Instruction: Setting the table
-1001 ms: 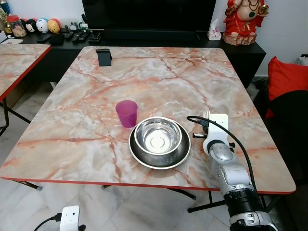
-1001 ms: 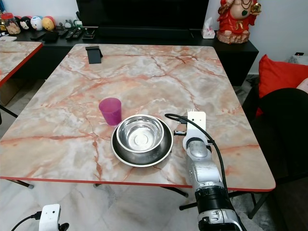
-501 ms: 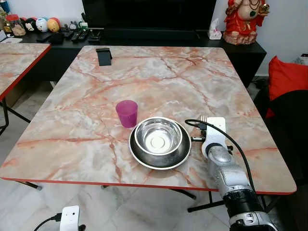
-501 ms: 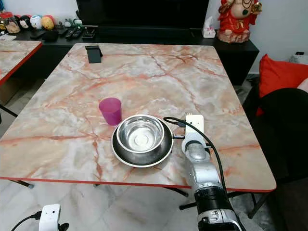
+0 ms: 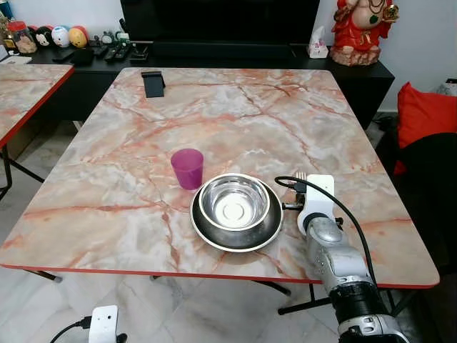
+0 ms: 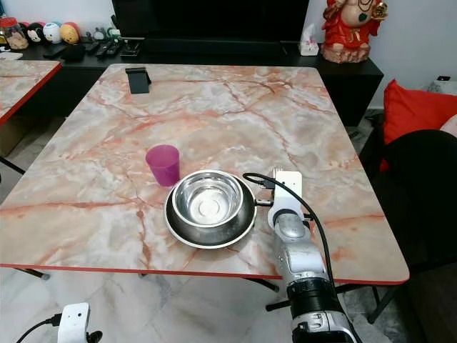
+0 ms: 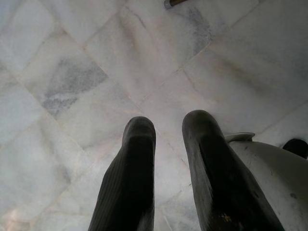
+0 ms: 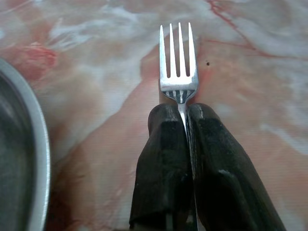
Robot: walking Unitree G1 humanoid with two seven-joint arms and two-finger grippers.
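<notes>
Left eye view: marble surface (image 5: pixel 235 114) with red edge, carrying a purple cup (image 5: pixel 187 168) just beside a steel bowl (image 5: pixel 234 202) nested in a dark plate (image 5: pixel 236 234). Right arm reaching over the near edge, right of the plate, with fork tines (image 5: pixel 301 176) poking out past the wrist camera. Black phone stand (image 5: pixel 153 83) at the far left corner. Red figurine (image 5: pixel 363 30) and tissue box (image 5: pixel 318 47) on the black cabinet behind.

Right eye view: same layout, cup (image 6: pixel 163 164) left of the bowl (image 6: pixel 208 200), arm close beside the plate rim.

Left wrist view: left hand (image 7: pixel 167 126) hanging over pale marble floor tiles (image 7: pixel 72 72), fingers (image 7: pixel 132 159) narrowly parted, nothing between them.

Right wrist view: right hand (image 8: pixel 182 111) clamped on the fork (image 8: pixel 178 67) at its neck, tines pointing away, low over the surface; contact with the marble impossible to tell. Bowl-and-plate rim (image 8: pixel 36 159) curving near, apart from the fork.
</notes>
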